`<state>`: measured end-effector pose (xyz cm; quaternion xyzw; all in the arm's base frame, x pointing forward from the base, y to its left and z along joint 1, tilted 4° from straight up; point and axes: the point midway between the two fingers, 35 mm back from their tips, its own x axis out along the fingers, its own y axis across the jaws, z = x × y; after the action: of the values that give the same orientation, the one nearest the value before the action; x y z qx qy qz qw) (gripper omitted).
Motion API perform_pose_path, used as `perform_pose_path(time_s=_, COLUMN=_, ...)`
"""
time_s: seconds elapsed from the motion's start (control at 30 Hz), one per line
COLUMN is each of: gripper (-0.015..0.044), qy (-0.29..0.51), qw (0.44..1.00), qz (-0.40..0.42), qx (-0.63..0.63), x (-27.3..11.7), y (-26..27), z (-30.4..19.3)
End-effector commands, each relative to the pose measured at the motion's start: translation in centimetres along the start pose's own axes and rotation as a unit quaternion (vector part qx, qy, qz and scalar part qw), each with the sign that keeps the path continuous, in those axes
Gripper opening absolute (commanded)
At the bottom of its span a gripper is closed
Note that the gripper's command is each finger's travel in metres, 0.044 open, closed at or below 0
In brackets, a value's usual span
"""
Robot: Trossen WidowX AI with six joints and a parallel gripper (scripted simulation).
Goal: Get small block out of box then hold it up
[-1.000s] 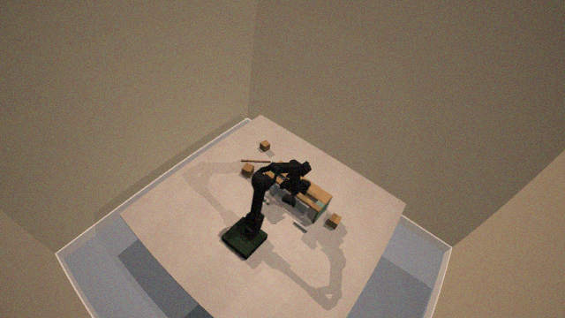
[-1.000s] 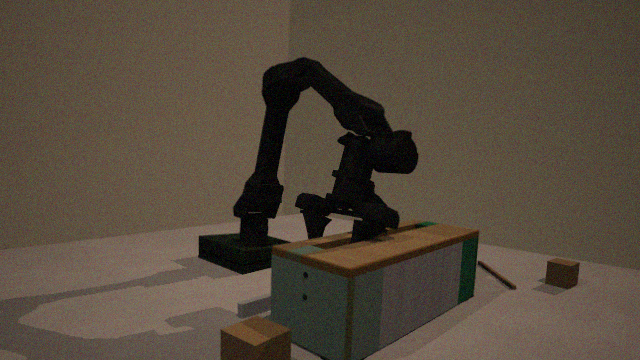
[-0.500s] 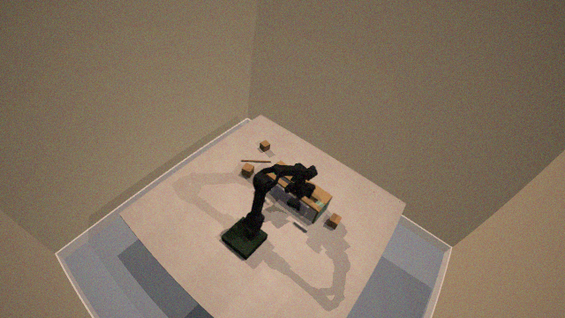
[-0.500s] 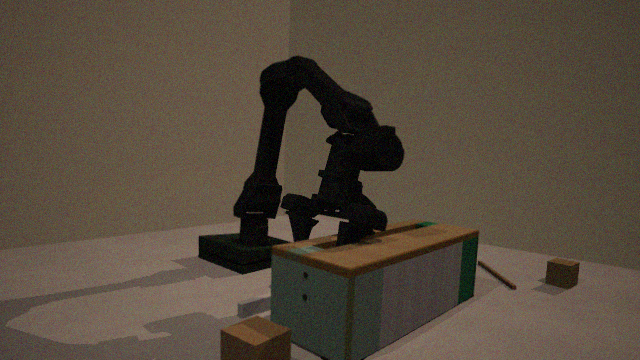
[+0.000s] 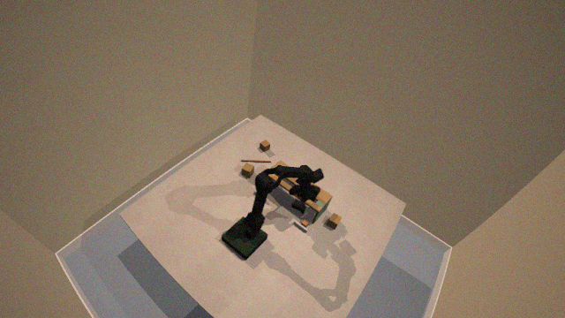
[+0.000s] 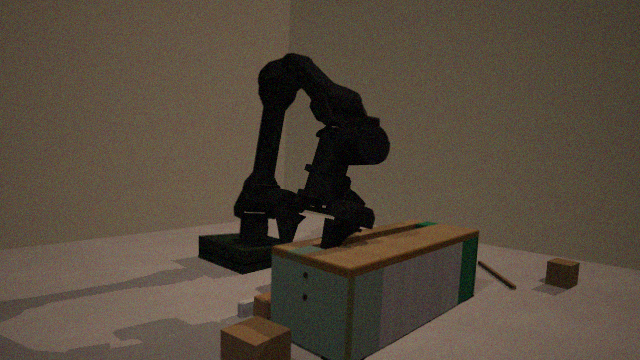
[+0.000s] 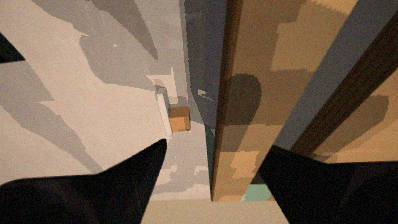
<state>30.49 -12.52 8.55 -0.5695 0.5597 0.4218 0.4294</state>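
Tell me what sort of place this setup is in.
Probably a bare robot test cell, not a home or workshop: plain tan walls, a pale table top carrying a black robot arm, a wood-topped teal box and scattered small brown blocks.

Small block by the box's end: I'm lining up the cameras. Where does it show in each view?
Top: small block just right of centre, on the table off the teal end of the box.
Exterior: low, left of centre, partly behind the box's near corner.
Wrist: centre, just left of the box's edge.
Shared landmark: the box.
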Motion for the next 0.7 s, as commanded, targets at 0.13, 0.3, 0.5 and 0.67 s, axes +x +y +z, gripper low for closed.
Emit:
perform_pose_path(time_s=0.13, gripper=0.0400, qy=0.003, qw=1.000, qz=-0.010, qx=0.003, x=-5.0, y=0.0, z=-1.6)
perform_pose_path(time_s=0.3, gripper=0.0348, qy=0.012, qw=0.999, qz=-0.016, qx=0.045, x=-4.7, y=0.2, z=-2.5)
perform_pose_path(time_s=0.5, gripper=0.0285, qy=-0.019, qw=0.944, qz=-0.026, qx=0.328, x=-4.5, y=1.0, z=-3.5)
perform_pose_path(time_s=0.67, gripper=0.0285, qy=-0.055, qw=0.828, qz=-0.019, qx=0.557, x=-4.3, y=1.5, z=-3.9)
